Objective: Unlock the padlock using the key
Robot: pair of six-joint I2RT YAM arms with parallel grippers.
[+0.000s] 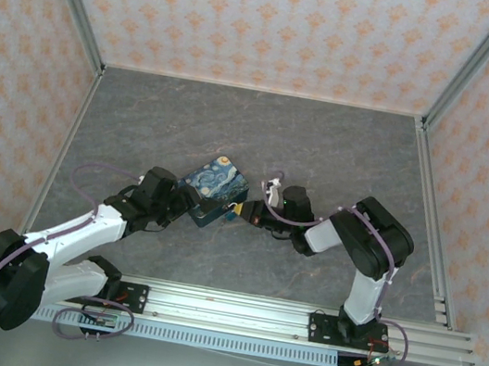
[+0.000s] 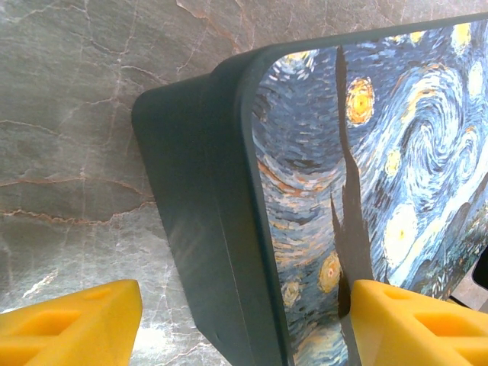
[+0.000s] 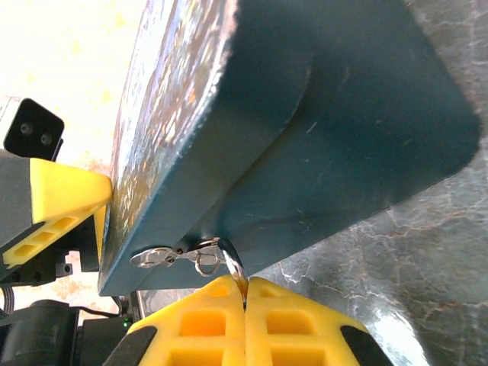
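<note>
Right gripper (image 3: pixel 245 288) is clenching tight, its yellow fingertips pressing together on the padlock (image 3: pixel 234 267), its curved silvery shackle sticking up out of the pinch. The shackle is running up to the latch (image 3: pixel 204 256). The latch's small grey metal loop is showing clearly. It is sitting at the lower edge of the Starry Night print box (image 3: pixel 328 114), and the padlock's blue body is showing beside the yellow fingertips. The rest of the silver latch (image 3: pixel 152 257) is lying just beside the loop and touching it, on the same box edge.

Left gripper (image 2: pixel 248 299) is standing released, jaws spread wide and straddling a rounded corner of the box. One yellow finger (image 2: pixel 415 320) is lying against the printed lid. The other is sitting just apart from the dark side wall, with grey stone showing in the gap. In the right wrist view, the finger on the lid is showing at the left of the box.

In the top view the two grippers are meeting the box from opposite sides, left one at its near-left side and right one at its near-right corner. The box is sitting on the grey marbled desk (image 1: pixel 325 150) about midway between near and far edges, slightly toward the left edge.
</note>
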